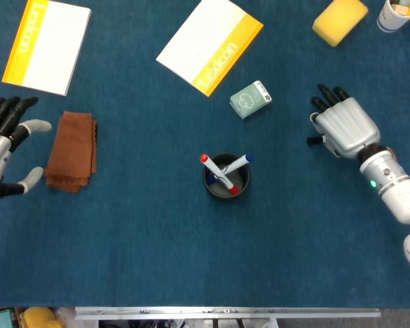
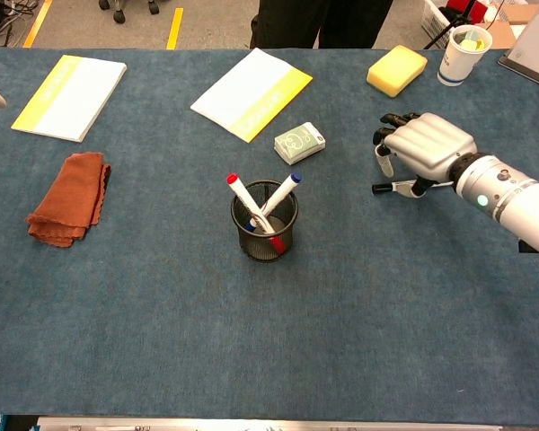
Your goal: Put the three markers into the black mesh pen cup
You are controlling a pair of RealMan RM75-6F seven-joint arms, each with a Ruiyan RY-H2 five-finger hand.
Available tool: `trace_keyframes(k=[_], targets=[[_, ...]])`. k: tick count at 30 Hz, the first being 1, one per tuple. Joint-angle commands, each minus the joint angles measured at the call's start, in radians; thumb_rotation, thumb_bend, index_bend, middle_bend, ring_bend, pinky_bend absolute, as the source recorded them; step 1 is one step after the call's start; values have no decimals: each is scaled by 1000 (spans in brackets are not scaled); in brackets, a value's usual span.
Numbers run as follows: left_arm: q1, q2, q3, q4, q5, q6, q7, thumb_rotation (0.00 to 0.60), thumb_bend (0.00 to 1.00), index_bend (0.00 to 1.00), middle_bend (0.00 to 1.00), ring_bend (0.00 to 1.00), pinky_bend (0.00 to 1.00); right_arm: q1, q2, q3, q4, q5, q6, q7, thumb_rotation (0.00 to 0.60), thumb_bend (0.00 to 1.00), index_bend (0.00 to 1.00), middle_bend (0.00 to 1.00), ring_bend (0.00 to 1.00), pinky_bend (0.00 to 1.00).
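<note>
The black mesh pen cup stands mid-table with a red-capped marker and a blue-capped marker leaning in it. The third marker, white with a black cap, lies flat on the table to the right. My right hand is down at the table over it, fingers half open and curled around it. In the head view only its black tip shows from under the hand. I see no grip on it. My left hand rests open at the far left, holding nothing.
A folded brown cloth lies beside my left hand. Two white-and-yellow notebooks sit at the back. A green card box lies between cup and notebooks. A yellow sponge and paper cup stand back right.
</note>
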Motion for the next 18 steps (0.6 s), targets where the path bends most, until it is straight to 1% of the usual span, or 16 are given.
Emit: trace_keyframes(k=[1, 18], targets=[[0, 0, 0, 1, 1, 0, -2, 600, 281, 262, 67, 0, 5, 2, -3, 1, 2, 2, -2, -4, 600, 226, 527, 220, 42, 163], [0, -1, 1, 6, 0, -3, -5, 600, 281, 262, 67, 0, 5, 4, -18, -6, 13, 25, -21, -37, 600, 228, 527, 220, 42, 163]])
